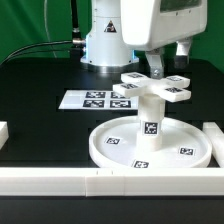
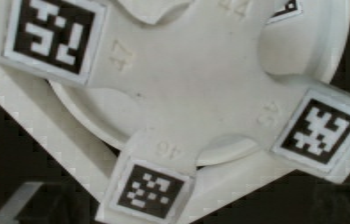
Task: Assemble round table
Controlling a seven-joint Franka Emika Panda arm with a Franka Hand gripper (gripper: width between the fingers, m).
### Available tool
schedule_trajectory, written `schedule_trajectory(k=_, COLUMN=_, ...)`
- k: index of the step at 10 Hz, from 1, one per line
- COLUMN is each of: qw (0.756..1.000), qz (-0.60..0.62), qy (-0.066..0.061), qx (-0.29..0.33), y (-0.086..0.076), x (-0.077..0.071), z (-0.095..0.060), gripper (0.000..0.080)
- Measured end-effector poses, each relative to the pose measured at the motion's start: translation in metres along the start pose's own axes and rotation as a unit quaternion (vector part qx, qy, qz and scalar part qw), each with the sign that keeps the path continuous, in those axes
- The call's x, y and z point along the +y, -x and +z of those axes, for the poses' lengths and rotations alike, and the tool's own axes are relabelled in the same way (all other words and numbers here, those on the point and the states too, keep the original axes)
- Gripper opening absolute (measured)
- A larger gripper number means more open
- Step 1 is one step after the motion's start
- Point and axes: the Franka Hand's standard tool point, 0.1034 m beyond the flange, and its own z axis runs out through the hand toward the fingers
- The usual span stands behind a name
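From where I stand, the white plastic cross-shaped piece with black-and-white square tags [image 1: 150, 88] sits level on top of the thick short white cylinder [image 1: 149, 120]. That post stands upright in the central socket of the large rimmed white round disc [image 1: 108, 144], so the table is stacked in its final order. I'd guess the cross is centred there so it can be turned or pressed home on the post. The arm's two-finger gripper [image 1: 166, 62] hangs directly over it, with the cross just beneath the fingers and the post and disc lower down on the same line. The wrist view is filled by the cross's hub and tagged arms, so the hand is very close. The fingers are open and do not clamp the cross. The flat marker board [image 1: 92, 98] lies down on the table, off to one side of the hand.
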Motion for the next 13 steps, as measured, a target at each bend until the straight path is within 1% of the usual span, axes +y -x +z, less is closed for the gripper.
schedule_trajectory(k=1, qw=1.0, qz=-0.014, qy=0.0, qx=0.0, y=0.0, x=0.0, z=0.0, gripper=0.0649)
schedule_trajectory(k=2, qw=0.999, qz=-0.054, qy=0.001, qx=0.0, y=0.002, x=0.001, z=0.0, gripper=0.0649)
schedule_trajectory(k=3, qw=0.995, qz=-0.096, qy=0.006, qx=0.001, y=0.008, x=0.002, z=0.003, gripper=0.0649)
schedule_trajectory(k=4, qw=0.989, qz=-0.15, qy=0.014, qx=0.003, y=0.015, x=0.0, z=0.006, gripper=0.0649)
schedule_trajectory(k=5, qw=0.988, qz=-0.151, qy=0.018, qx=0.004, y=0.019, x=-0.003, z=0.009, gripper=0.0649)
schedule_trajectory(k=6, qw=0.988, qz=-0.151, qy=0.013, qx=0.001, y=0.024, x=-0.005, z=0.011, gripper=0.0649)
schedule_trajectory(k=7, qw=0.989, qz=-0.148, qy=0.012, qx=0.0, y=0.029, x=-0.003, z=0.012, gripper=0.0649)
schedule_trajectory(k=13, qw=0.99, qz=-0.143, qy=0.007, qx=-0.003, y=0.033, x=-0.004, z=0.02, gripper=0.0649)
